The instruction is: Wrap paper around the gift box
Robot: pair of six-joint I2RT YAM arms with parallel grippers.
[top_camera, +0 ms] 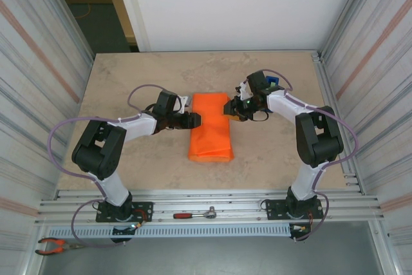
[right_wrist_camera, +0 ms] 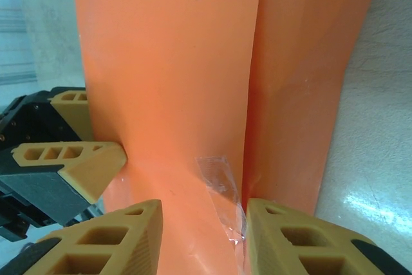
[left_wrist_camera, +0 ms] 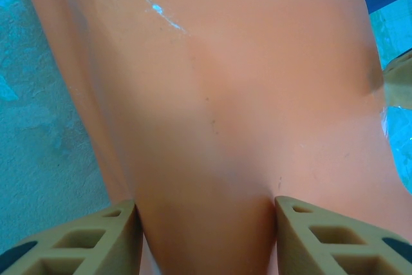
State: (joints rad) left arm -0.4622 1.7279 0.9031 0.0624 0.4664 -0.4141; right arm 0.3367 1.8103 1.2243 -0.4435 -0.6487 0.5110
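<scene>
Recorded at the middle of the bench [top_camera: 141, 75]: the orange paper [top_camera: 210, 127], folded into a long parcel judged to enclose the gift box, its seam fixed with clear tape [right_wrist_camera: 215, 172], flanked by the left pincer [top_camera: 195, 119] and right pincer [top_camera: 227, 109], both held apart, the open ends judged next to be folded and taped.
</scene>
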